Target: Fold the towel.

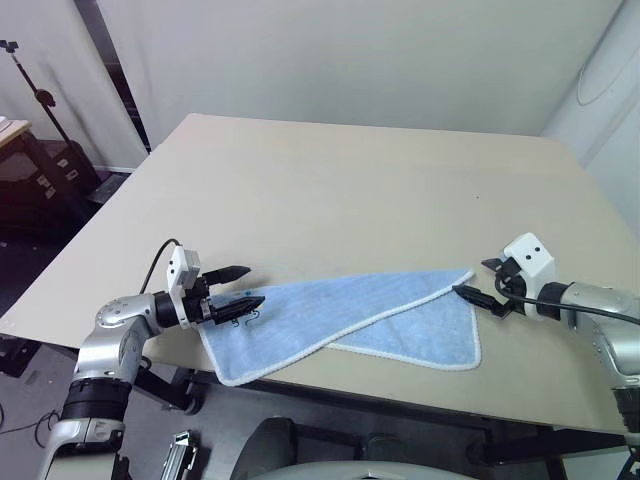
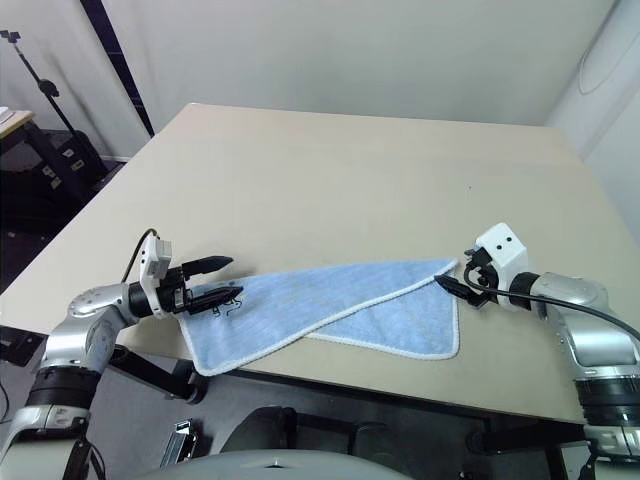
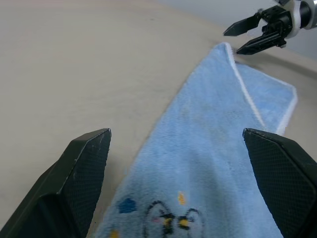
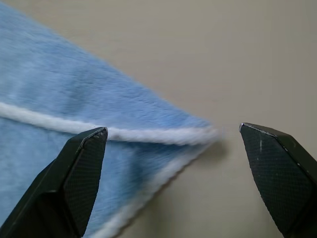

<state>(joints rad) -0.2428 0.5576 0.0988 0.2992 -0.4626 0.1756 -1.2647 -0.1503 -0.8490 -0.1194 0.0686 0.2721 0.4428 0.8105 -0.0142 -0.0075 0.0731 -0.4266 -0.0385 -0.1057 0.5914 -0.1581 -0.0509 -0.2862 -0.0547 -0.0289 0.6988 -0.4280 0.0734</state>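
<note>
A: What lies on the desk (image 1: 330, 190)?

B: A light-blue towel (image 1: 340, 315) with a white border, folded over diagonally near the front edge.

A: And the grippers?

B: The left gripper (image 1: 243, 288) sits at the towel's left corner, fingers (image 1: 234, 272) spread over a dark mark. The right gripper (image 1: 476, 281) is just beside the right corner, fingers apart.

table (image 1: 330, 190): big, tan, flat | on it: blue towel (image 1: 350, 310), folded over, at 6 o'clock edge
</note>
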